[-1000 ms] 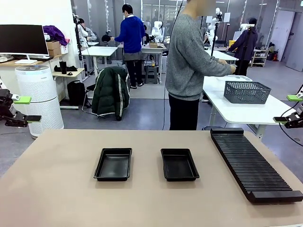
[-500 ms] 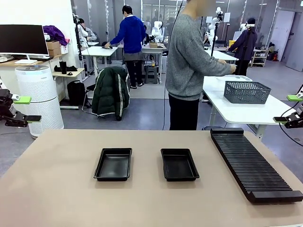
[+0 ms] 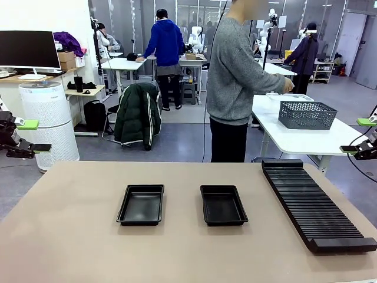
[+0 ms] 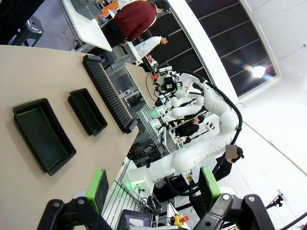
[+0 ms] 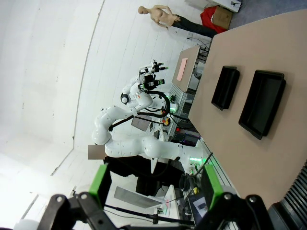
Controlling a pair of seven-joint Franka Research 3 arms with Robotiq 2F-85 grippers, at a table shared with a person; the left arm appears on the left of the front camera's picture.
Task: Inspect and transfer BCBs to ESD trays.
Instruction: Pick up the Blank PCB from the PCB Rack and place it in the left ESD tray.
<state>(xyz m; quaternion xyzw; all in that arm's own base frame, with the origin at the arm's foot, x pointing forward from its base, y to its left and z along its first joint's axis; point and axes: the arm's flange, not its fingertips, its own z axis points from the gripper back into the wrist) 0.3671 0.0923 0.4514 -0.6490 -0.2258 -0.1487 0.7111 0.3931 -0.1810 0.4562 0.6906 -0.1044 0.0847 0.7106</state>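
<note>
Nothing has shifted, both grippers stay wide open and empty off the sides of the tan table point(image 3: 70, 247) — left gripper point(image 3: 34, 136) nearer the left shallow glossy black plastic tray point(image 3: 141, 204), right gripper point(image 3: 357, 135) nearer the matching right tray point(image 3: 223, 204) — both trays bare, long axes front-to-back

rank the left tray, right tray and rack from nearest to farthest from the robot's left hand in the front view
Measured from the left hand, which is out past the far left corner of the table:
1. left tray, left of centre
2. right tray, near the middle
3. rack, along the right side
</note>
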